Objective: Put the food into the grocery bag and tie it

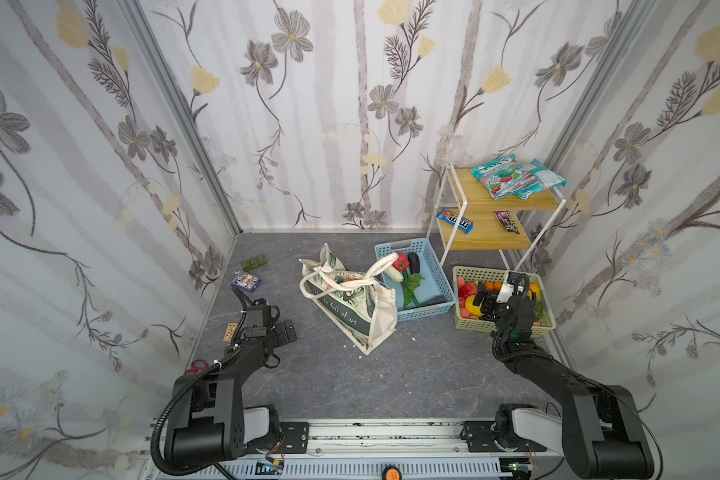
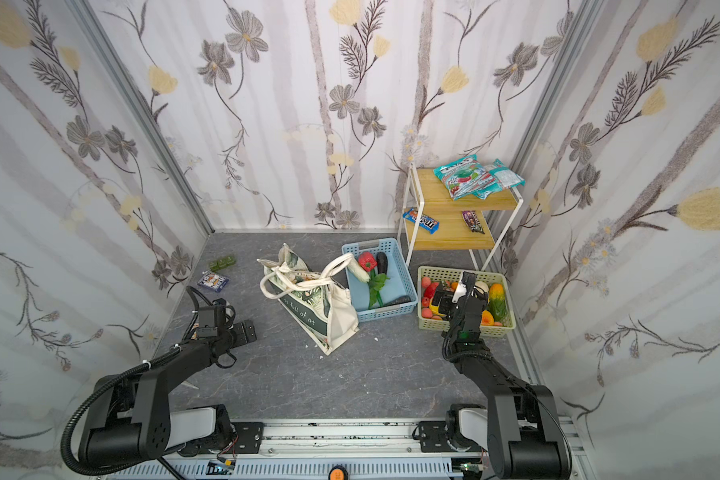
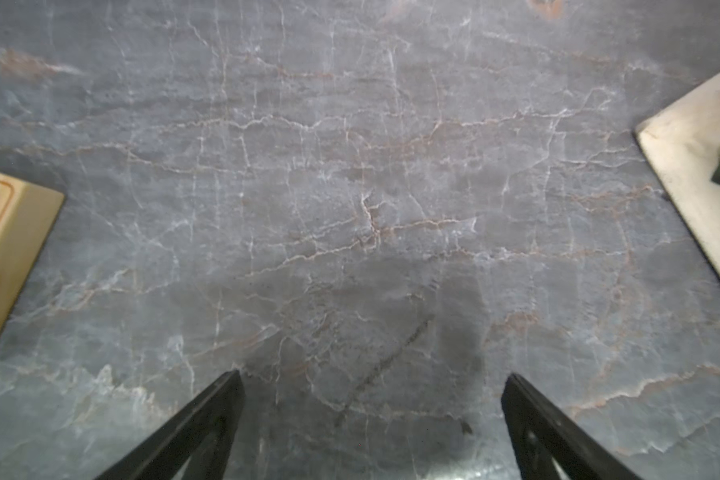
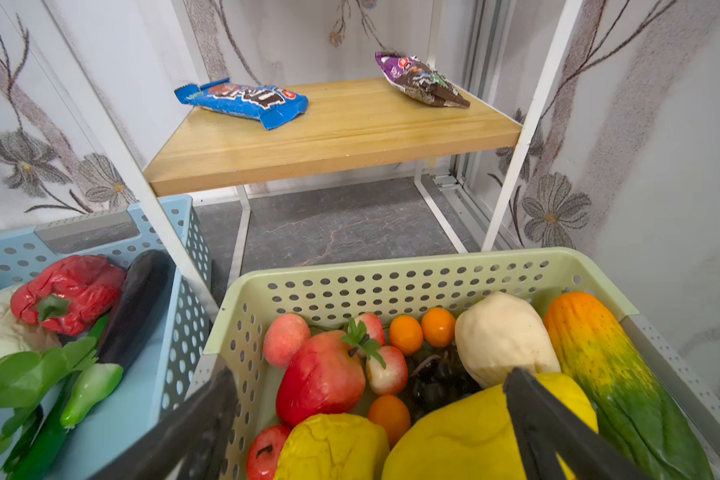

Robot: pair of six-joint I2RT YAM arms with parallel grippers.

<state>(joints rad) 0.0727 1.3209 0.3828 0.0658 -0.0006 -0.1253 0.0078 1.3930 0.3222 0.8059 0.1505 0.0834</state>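
The cream grocery bag [image 1: 352,305] [image 2: 308,301] lies slumped on the grey floor mid-table, its handles loose on top; one corner [image 3: 691,158] shows in the left wrist view. Toy food fills the pale yellow basket [image 4: 391,266]: a red fruit [image 4: 321,378], yellow fruits [image 4: 466,432], small oranges [image 4: 406,332]. My right gripper [image 1: 485,301] [image 4: 371,378] hangs open just over this fruit and holds nothing. A red pepper [image 4: 67,291] and a dark aubergine [image 4: 138,299] lie in the blue basket [image 1: 437,274]. My left gripper [image 1: 285,332] [image 3: 371,378] is open over bare floor, left of the bag.
A white-framed wooden shelf [image 1: 512,243] at the back right carries green snack packets [image 1: 512,178] and two candy packs [image 1: 454,220]. By the left wall lie a card box [image 1: 245,280], green cubes [image 1: 253,262], a small tan box [image 3: 9,249] and red scissors [image 1: 196,366].
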